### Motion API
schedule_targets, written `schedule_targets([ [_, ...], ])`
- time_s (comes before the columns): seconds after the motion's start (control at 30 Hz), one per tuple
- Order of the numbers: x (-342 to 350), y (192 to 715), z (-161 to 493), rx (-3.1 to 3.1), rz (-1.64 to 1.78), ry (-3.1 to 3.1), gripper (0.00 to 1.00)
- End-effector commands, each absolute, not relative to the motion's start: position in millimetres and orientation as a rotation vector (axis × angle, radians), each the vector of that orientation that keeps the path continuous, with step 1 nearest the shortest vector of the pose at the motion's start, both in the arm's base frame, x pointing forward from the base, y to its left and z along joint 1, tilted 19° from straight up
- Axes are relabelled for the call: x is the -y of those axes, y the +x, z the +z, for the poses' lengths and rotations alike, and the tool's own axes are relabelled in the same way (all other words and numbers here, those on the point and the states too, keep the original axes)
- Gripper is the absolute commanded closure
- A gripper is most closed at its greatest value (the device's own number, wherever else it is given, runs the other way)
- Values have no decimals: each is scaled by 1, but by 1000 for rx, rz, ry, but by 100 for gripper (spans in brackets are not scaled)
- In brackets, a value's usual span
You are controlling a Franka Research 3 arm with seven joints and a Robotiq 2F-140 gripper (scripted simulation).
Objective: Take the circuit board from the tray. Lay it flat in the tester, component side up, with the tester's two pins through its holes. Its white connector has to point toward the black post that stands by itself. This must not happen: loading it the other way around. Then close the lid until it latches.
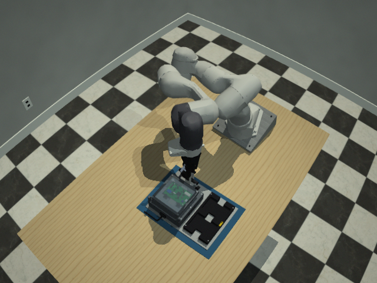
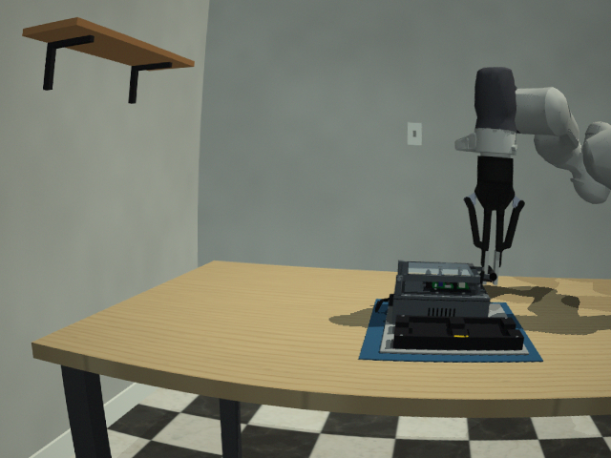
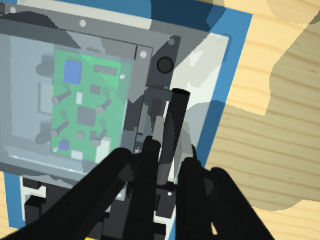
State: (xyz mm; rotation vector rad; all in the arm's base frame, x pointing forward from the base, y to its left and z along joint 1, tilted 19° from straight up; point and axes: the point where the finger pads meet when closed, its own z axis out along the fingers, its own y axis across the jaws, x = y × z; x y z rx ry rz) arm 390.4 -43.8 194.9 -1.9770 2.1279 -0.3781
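Checkered black-and-white floor surrounds the wooden table [image 1: 91, 194] in the top view, and I take the tester [image 1: 175, 199] as my landmark: it sits on a blue mat [image 1: 231, 234] with the black tray [image 1: 210, 217] just beside it on the same mat. Through the tester's clear lid [image 1: 164, 201], which is down over it, I see the green circuit board [image 1: 178, 192] lying flat inside. My gripper [image 1: 186, 176] hangs straight down at the tester's edge nearest my base [image 1: 258, 121], its fingers drawn close together on a small part of the lid there, though that part is too small to make out from above. From the exterior view, grey walls and a wooden shelf [image 2: 106, 44] stand behind the table, and the tester [image 2: 436, 296] is behind the tray [image 2: 456, 335]; a strip of the green board [image 2: 441, 284] shows through a slot under the lid. My gripper [image 2: 492, 278] comes down at the tester's right end, fingertips pinching a small dark lid handle [image 2: 490, 276] that juts from the lid's edge. In the wrist view the lid's frame fills the upper left, with the board [image 3: 90, 110] under it, component side up, a blue chip at its far corner. My fingers are narrow and closed around the handle bar beside the board's right edge, and a round black post [image 3: 164, 64] stands just beyond them on the tester.
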Motion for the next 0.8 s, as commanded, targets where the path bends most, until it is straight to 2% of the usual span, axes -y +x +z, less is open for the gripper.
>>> schedule_targets([
  [0.0,46,392,192,-2130,-382,-1977,100],
  [0.77,46,393,190,-2130,-382,-1977,100],
])
